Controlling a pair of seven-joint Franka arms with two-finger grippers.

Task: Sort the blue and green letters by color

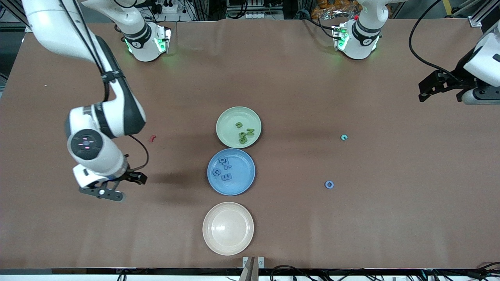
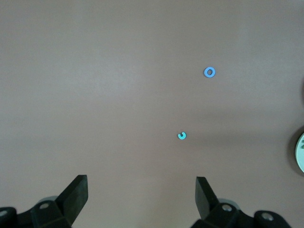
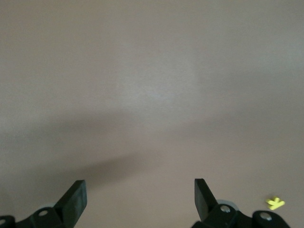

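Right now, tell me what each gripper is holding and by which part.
Nothing is held. The left gripper hangs open over bare table at its own end; the right gripper is open and empty above the table at its end.

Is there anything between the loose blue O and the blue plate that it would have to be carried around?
Nothing visible. The blue O lies on bare table toward the left arm's end, and the stretch between it and the blue plate is bare. The small teal letter lies farther from the front camera, off that line.

Green letters (image 1: pixel 244 133) plated; blue letters (image 1: pixel 223 168) plated; blue O (image 1: pixel 329 184) loose.
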